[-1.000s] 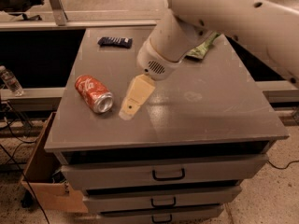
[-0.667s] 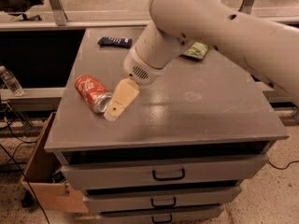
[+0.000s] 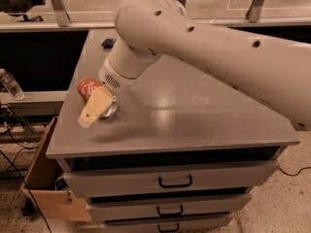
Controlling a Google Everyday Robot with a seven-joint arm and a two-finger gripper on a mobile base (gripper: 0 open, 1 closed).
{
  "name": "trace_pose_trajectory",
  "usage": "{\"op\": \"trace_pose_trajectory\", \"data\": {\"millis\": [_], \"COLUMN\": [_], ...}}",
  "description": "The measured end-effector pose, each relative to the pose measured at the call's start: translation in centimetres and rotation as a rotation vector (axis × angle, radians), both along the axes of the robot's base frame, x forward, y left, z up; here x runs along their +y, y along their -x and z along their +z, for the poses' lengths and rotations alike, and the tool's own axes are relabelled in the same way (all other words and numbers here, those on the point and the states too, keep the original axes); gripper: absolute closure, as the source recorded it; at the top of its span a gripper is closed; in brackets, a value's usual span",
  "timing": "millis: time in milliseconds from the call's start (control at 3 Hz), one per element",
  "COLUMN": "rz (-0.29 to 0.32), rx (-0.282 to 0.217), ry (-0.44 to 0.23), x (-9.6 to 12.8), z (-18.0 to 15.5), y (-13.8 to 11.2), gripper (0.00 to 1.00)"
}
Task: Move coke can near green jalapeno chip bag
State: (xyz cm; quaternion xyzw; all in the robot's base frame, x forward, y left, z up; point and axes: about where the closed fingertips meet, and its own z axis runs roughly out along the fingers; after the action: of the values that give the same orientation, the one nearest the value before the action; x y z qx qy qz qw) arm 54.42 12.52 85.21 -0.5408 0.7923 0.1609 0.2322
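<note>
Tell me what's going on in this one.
The robot's arm stretches across the grey cabinet, and its gripper is down at the red can, which lies on its side near the left edge of the top. The chip bag is out of sight, probably behind the arm. A dark packet sits at the back.

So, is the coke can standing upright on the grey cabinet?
No, the coke can lies on its side near the left edge of the cabinet, with the gripper just in front of it.
</note>
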Motion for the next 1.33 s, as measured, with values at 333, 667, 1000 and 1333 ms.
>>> {"op": "trace_pose_trajectory", "data": {"millis": [333, 667, 1000, 1333], "rz": [-0.033, -0.062, -0.101, -0.123], "rx": [0.012, 0.016, -0.006, -0.074], "ry": [-0.007, -0.015, -0.017, -0.025], "x": [2.8, 4.3, 3.0, 0.2], "z": [-0.3, -0.6, -0.8, 0.5], "y": [0.1, 0.0, -1.2, -2.9], "gripper": [0.16, 0.40, 0.63, 0.86]}}
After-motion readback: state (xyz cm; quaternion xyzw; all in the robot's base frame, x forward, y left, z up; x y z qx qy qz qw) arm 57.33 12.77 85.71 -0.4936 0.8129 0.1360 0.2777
